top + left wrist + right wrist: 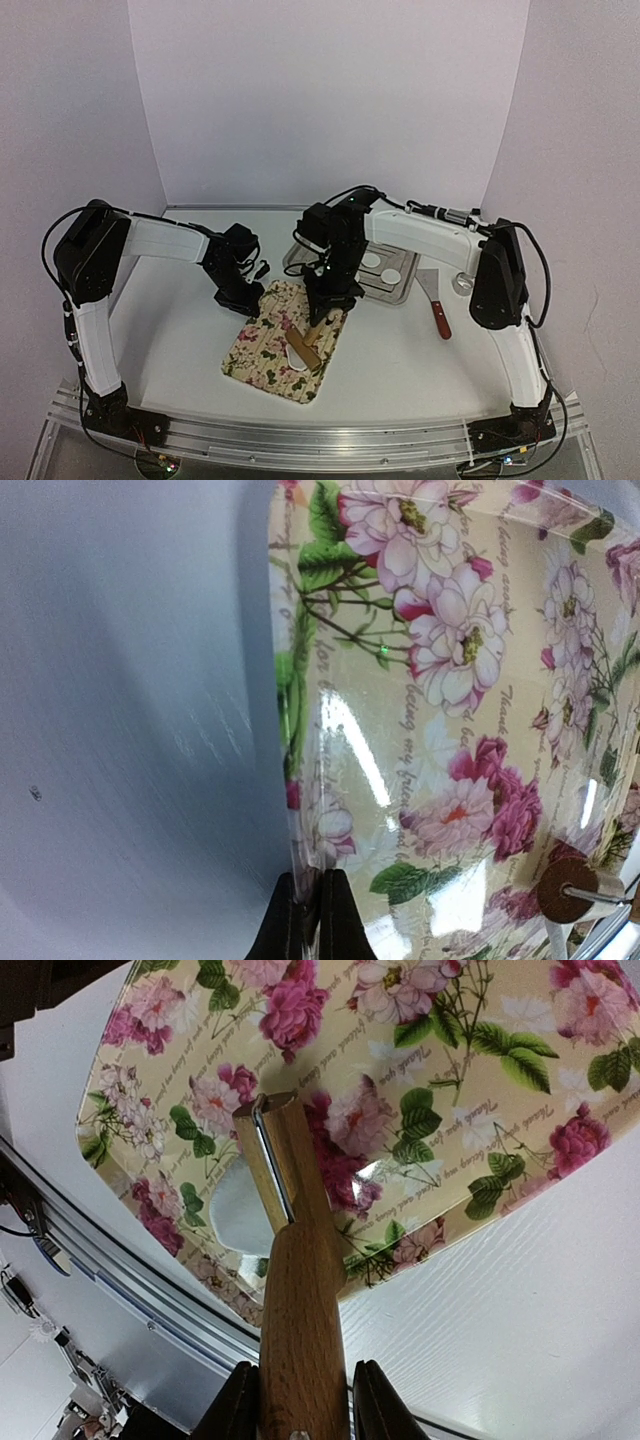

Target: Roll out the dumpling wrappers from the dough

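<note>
Our right hand (300,1405) is clamped on the rolling pin (298,1290), which sits over the white dough (232,1208) on the floral tray (255,350), lower centre. Left hand (305,920) is pinched together at that tray's rim. Dumpling wrappers (372,260) sit in the metal tray (405,286) behind. Our worry is that if we push too hard the tray could skate or the dough could stick.

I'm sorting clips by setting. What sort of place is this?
Probably a lab bench staged for cooking: plain white backdrop, floral tray, and a wooden rolling pin in the right claw.
</note>
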Tool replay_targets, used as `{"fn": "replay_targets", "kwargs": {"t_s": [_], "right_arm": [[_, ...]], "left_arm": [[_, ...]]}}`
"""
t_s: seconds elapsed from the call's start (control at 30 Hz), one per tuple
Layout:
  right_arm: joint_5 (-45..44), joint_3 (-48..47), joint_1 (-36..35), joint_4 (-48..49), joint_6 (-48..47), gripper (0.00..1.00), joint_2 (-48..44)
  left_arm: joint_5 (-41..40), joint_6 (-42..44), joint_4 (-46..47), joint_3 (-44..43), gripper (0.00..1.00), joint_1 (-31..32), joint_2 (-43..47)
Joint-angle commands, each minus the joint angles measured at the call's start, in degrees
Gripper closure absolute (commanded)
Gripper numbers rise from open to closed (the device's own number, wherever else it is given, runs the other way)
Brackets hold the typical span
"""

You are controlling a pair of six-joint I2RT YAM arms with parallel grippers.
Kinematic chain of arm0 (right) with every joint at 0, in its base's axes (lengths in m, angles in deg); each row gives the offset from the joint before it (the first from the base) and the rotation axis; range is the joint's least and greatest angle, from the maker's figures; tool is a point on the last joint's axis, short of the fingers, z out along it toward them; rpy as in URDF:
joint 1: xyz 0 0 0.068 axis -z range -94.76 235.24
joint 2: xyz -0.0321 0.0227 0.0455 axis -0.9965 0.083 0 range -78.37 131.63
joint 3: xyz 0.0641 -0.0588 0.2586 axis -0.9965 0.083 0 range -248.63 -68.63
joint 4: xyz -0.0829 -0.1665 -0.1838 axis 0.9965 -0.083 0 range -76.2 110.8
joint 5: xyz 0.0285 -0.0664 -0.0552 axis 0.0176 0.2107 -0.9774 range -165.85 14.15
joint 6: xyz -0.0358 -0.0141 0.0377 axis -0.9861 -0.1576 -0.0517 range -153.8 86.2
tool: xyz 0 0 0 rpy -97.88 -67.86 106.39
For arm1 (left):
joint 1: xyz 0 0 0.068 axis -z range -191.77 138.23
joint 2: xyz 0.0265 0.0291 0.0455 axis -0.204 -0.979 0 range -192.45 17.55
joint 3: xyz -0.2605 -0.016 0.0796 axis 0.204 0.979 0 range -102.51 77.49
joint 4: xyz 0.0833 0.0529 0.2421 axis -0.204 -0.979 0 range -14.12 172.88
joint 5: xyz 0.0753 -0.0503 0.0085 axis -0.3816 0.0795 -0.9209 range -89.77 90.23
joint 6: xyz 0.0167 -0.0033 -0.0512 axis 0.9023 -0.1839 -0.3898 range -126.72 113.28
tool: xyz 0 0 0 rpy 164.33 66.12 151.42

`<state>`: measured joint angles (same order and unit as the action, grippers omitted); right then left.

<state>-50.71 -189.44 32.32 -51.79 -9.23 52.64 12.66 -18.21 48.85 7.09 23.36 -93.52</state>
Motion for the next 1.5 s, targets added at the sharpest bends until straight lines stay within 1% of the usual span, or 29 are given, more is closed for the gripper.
{"fn": "replay_targets", "kwargs": {"t_s": [0.0,0.23,0.63,0.83,1.0,1.23,1.33,1.47], "right_arm": [[-6.60,5.18,-3.63,-2.54,1.80,1.00,11.38],[-6.36,3.99,-4.91,-2.35,3.51,1.00,13.63],[-10.56,3.30,-5.00,-2.45,6.83,1.00,13.50],[-9.64,0.66,-5.00,-2.46,7.07,1.00,15.22],[-9.32,0.72,-5.02,-2.37,7.16,1.00,16.13],[-10.66,-1.18,-5.52,-2.77,7.95,1.00,17.39],[-13.17,0.93,-4.78,-3.44,9.56,1.00,15.01],[-15.93,7.77,-1.51,-3.43,12.00,1.00,8.92]], "left_arm": [[-0.85,0.39,1.75,2.14,1.00,-0.06,-2.36],[-0.06,-0.87,2.72,3.10,1.00,-0.03,-2.04],[0.47,-2.00,3.38,3.21,1.00,-0.06,-1.40],[0.96,-2.57,3.88,3.51,1.00,0.01,-1.35],[1.02,-2.81,4.13,3.75,1.00,0.00,-1.19],[0.96,-3.43,4.36,3.94,1.00,-0.03,-1.21],[-0.87,-3.44,4.02,4.03,1.00,-0.05,-1.29],[-2.12,-2.60,4.17,4.28,1.00,-0.02,-1.19]]}}
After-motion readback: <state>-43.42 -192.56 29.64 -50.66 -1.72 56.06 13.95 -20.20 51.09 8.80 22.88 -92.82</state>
